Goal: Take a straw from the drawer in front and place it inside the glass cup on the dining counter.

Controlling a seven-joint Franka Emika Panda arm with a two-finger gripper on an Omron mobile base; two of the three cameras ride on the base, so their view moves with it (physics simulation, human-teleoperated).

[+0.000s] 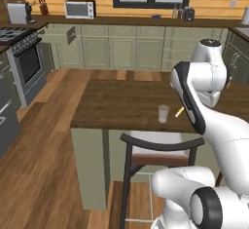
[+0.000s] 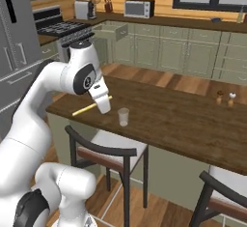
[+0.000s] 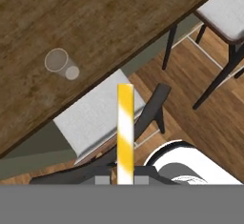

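Observation:
My gripper hangs over the near left part of the dining counter, shut on the straw. The straw is a thin pale-yellow stick that lies nearly level and juts out to the left of the fingers. In the hand view the straw rises from between the fingertips of the gripper. The glass cup stands upright just right of the gripper. In the hand view the cup sits up and to the left of the straw. From the left the cup shows with the straw's tip beside it. A sage-green drawer stands open at the far cabinets.
A dark-framed stool with a white seat is tucked under the counter below the gripper, and another stool stands at the right. Two small shakers sit on the counter's far right. A stove stands along the left wall.

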